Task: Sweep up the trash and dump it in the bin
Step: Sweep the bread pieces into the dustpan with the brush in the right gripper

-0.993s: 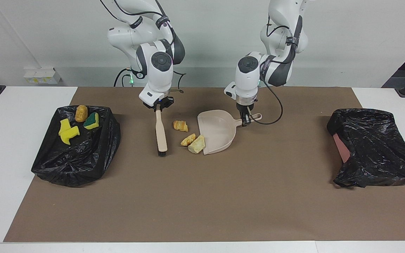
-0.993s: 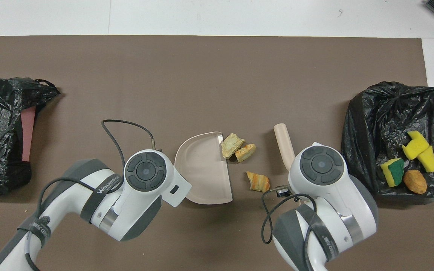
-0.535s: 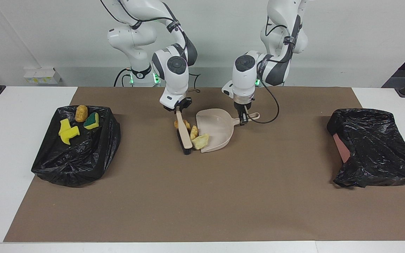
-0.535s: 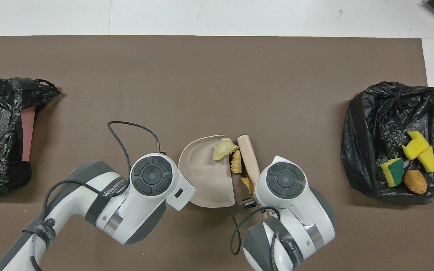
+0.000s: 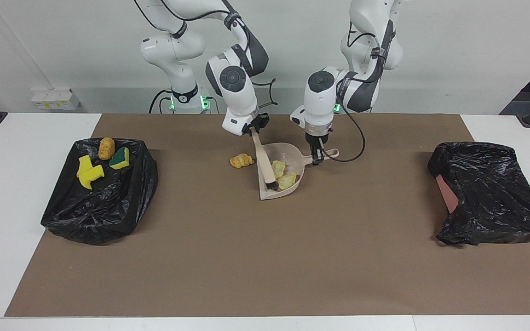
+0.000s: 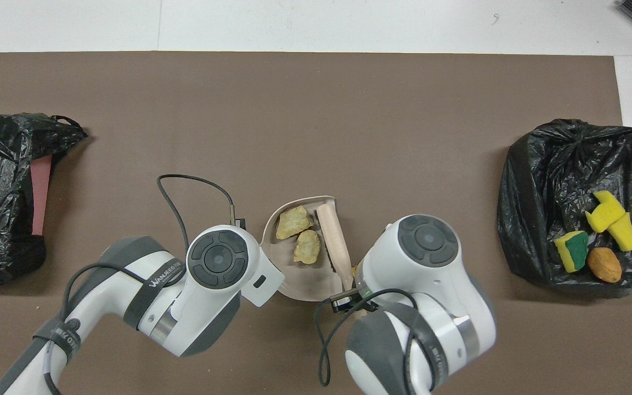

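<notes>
Brush swung across since a second ago: was lying out on the mat clear of the dustpan, now angled over the pan mouth, bristle end inside. Right gripper clamped shut on brush handle top, tilted. Left gripper closed on dustpan handle, same spot as before, pan shifted only slightly.

Result of the stroke: two tan lumps pushed from pan lip into pan, resting just beside brush head, between the two grippers. Also seen from above, side by side next to brush shaft.

Missed: one orange bread piece left on mat, outside pan, below right gripper and toward right arm's end. Slipped past handle rather than bristles. Hidden under right wrist in overhead view.

Rest of trash already in lined bin at right arm's end, well away from both grippers: yellow sponge pieces, green-backed sponge, orange lump.

Second black bag at left arm's end, no trash visible in it.

Judgement: sweep partly done, two of three caught. Likely needs another pass for stray piece before dumping; lifting pan now would leave one behind. Risk: brush withdrawal dragging lumps back out.
</notes>
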